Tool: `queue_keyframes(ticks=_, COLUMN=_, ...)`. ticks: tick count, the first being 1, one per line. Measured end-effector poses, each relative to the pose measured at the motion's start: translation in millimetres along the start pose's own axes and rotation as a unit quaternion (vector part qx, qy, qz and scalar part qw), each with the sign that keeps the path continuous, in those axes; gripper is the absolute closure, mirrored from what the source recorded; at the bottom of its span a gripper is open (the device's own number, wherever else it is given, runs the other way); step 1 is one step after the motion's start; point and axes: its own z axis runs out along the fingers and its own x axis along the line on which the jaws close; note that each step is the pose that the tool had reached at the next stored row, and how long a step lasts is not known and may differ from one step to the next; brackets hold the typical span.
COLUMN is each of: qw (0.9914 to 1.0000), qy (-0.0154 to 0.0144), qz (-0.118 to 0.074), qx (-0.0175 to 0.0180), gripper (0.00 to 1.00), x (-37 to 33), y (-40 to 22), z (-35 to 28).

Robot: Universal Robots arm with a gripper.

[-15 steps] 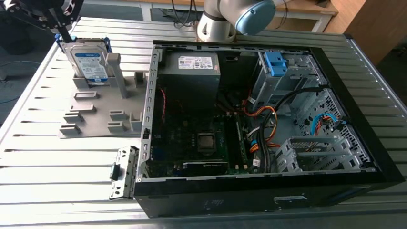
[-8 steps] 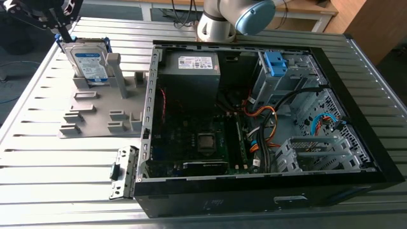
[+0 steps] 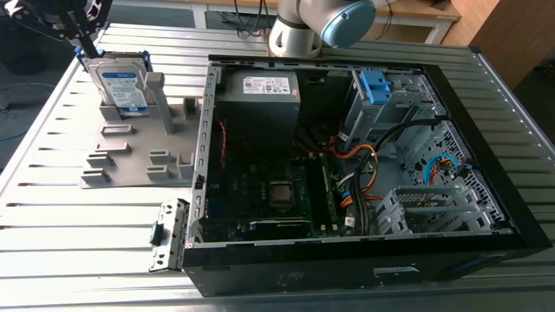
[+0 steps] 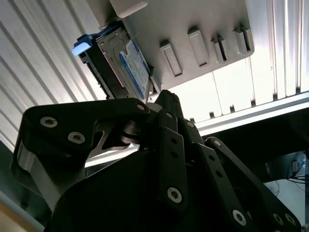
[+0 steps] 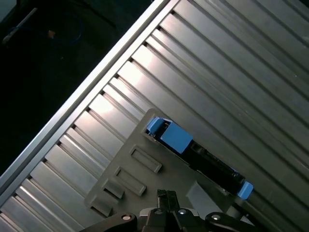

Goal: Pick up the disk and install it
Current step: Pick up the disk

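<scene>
The disk (image 3: 121, 83) stands on edge in a grey slotted holder (image 3: 130, 153) at the exterior view's upper left, on the slatted metal table. It is silver with a white-and-blue label and a blue bracket. My gripper (image 3: 87, 47) hangs just above the disk's far top corner, close to the bracket. In the second wrist view the disk (image 4: 130, 67) sits just past the gripper's tip (image 4: 161, 99). In the first wrist view the disk's blue bracket (image 5: 170, 136) lies beyond the gripper (image 5: 166, 195), beside the holder (image 5: 125, 176).
An open black computer case (image 3: 364, 260) fills the exterior view's right half, with a motherboard (image 3: 277, 195), a grey power-supply box (image 3: 264, 97), a blue ribbed latch (image 3: 375, 86), cables and a metal drive cage (image 3: 429, 208). A loose metal bracket (image 3: 169, 234) lies beside the case.
</scene>
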Motion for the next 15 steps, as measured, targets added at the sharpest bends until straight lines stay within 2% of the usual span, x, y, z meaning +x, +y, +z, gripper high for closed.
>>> queue_keyframes(ticks=8, qw=0.99961, qy=0.0009, qz=-0.028, qx=-0.0007, gripper=0.89, x=0.0, y=0.0, z=0.0)
queue_keyframes(ticks=15, qw=0.99863, qy=0.0017, qz=-0.052, qx=-0.0014, gripper=0.89, x=0.0, y=0.0, z=0.0)
